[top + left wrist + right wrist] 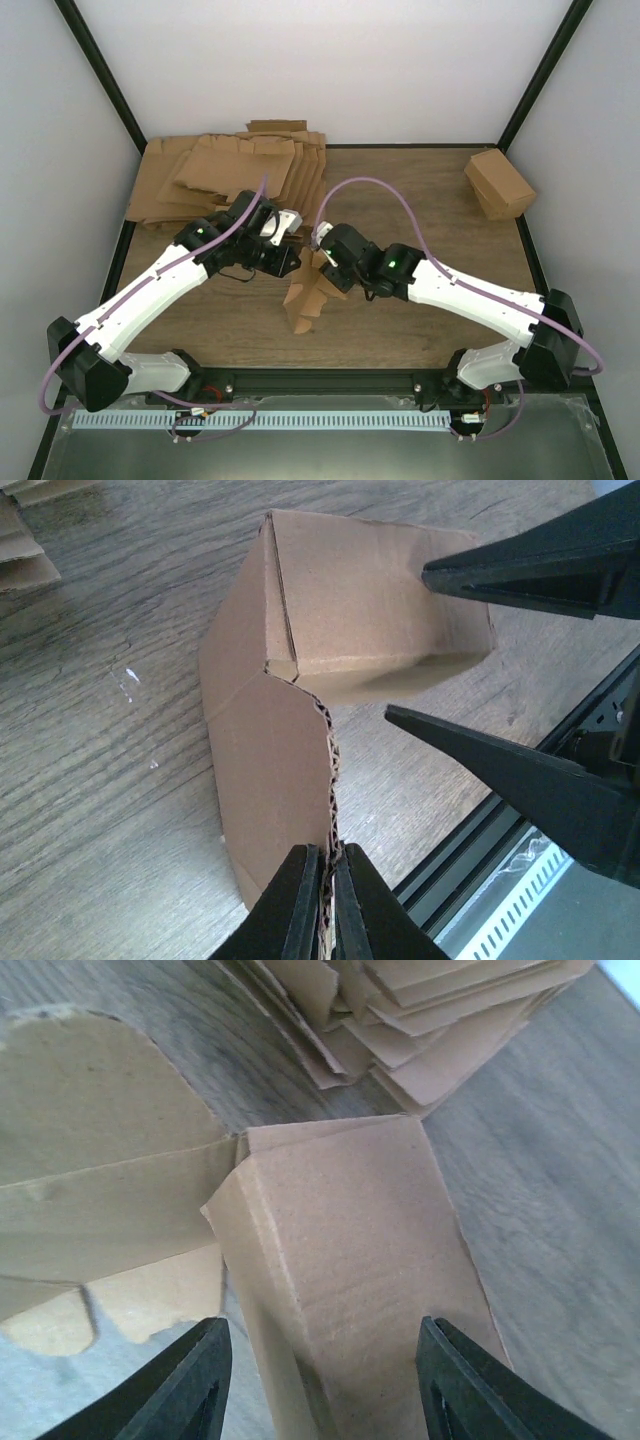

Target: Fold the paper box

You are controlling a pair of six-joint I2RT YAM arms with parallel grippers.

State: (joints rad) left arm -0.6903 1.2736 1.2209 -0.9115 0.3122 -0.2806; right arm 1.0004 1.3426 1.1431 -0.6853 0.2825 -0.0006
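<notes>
Pinching the paper box (280, 730) edge at centre frame, left gripper (327, 865) is clamped on it; right gripper (322, 1325) stands apart, straddling its folded end. Sheet pile (230, 175) upper left, cuboid (498, 183) upper right on surface (420, 300).

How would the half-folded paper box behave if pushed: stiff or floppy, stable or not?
The paper box is probably light yet fairly stiff: corrugated edge shows. It likely hinges at its creases. Pushed, it may tip, standing half folded, pinched by the left hand.
</notes>
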